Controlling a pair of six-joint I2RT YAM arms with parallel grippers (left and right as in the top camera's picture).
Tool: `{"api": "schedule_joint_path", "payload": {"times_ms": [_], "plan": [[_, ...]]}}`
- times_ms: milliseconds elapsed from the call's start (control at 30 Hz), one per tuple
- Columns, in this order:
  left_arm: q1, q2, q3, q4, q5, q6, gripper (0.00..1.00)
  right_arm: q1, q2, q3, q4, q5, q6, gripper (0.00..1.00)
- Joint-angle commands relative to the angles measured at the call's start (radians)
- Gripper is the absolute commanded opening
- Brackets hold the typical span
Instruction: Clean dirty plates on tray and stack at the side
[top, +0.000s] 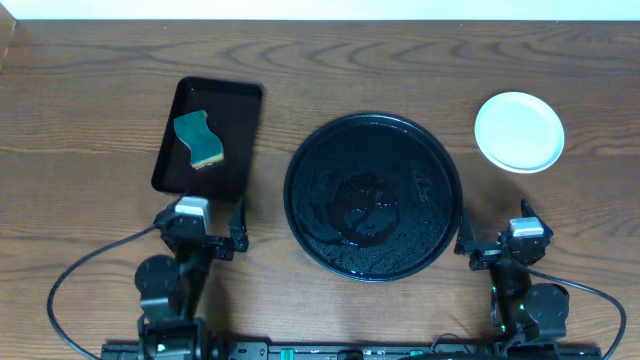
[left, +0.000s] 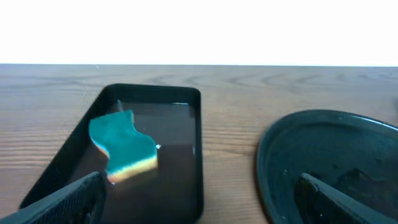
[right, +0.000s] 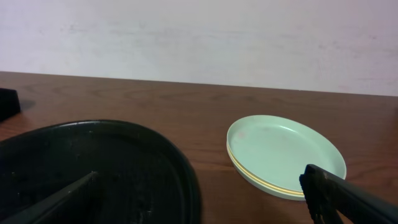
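While the round black tray (top: 330, 160) lies glossy and wet on the wooden surface (top: 100, 60), the plates (right: 283, 149) sit stacked just off its far right side, mint on top, a yellow rim beneath. Rectangular tray (top: 235, 140) to its left, holding a teal sponge (top: 198, 138). Left fingers (left: 68, 199) and right fingers (right: 348, 199): spread apart, gripping nothing, flanking its near edge.

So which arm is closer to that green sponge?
Left. The left gripper sits just in front of the small tray holding the sponge; the right gripper is across the big round tray, near the stacked plates.
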Motion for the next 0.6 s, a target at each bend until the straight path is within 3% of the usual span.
{"api": "schedule_joint_path", "payload": {"times_ms": [0, 567], "plan": [[0.023, -0.06, -0.048, 0.017, 0.009, 0.018, 0.97, -0.006, -0.006, -0.002, -0.004, 0.01, 0.017, 0.99], [0.042, -0.252, -0.113, 0.049, 0.004, 0.063, 0.97, -0.006, -0.006, -0.002, -0.005, 0.01, 0.017, 0.99]]}}
